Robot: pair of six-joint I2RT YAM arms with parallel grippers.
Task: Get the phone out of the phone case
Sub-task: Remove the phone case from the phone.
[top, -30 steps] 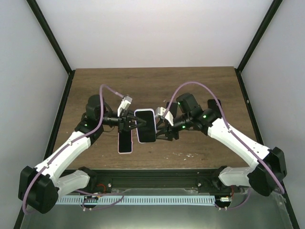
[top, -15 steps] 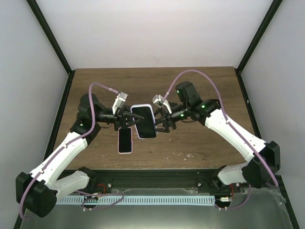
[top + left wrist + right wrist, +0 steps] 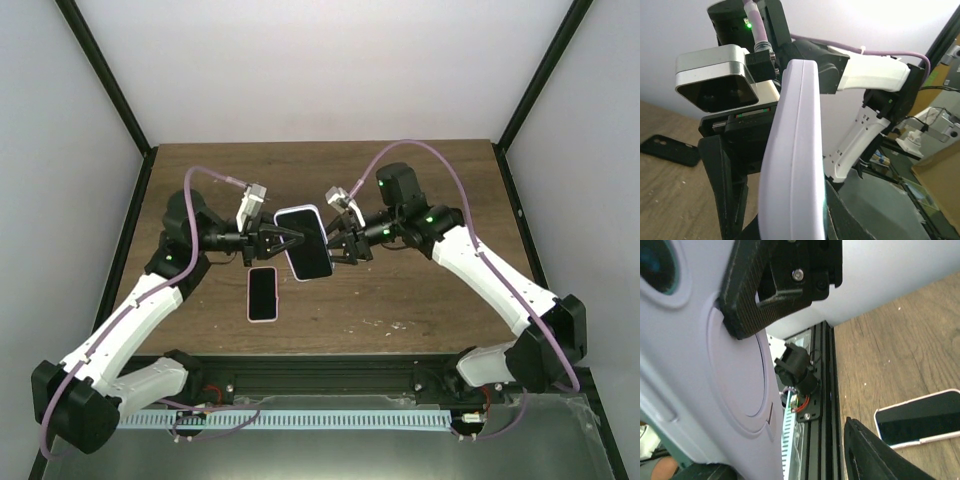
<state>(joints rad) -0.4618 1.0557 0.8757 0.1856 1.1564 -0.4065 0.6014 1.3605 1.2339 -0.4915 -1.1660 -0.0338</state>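
I have the dark-screened phone [image 3: 305, 245] raised above the brown wooden table [image 3: 430, 290] at the centre of the top view. As far as I can judge it is seated in its lilac plastic phone case [image 3: 795, 165], screen up and slightly skewed. My left gripper [image 3: 272, 240] is closed tight on the case's left edge. In the right wrist view, one of its black ribbed fingers [image 3: 765, 295] presses flat on the case back beside the moulded ring. My right gripper [image 3: 343, 247] sits at the opposite edge with its jaws partly apart, and I cannot tell whether they pinch anything. To do this well, I'd hold the case alone with the left, hook a right fingertip under the rim at a corner, and peel outward rather than twist. A second pale-rimmed handset [image 3: 263, 294] lies on the table below and left of centre, so I'd work clear of it in case the phone pops free.
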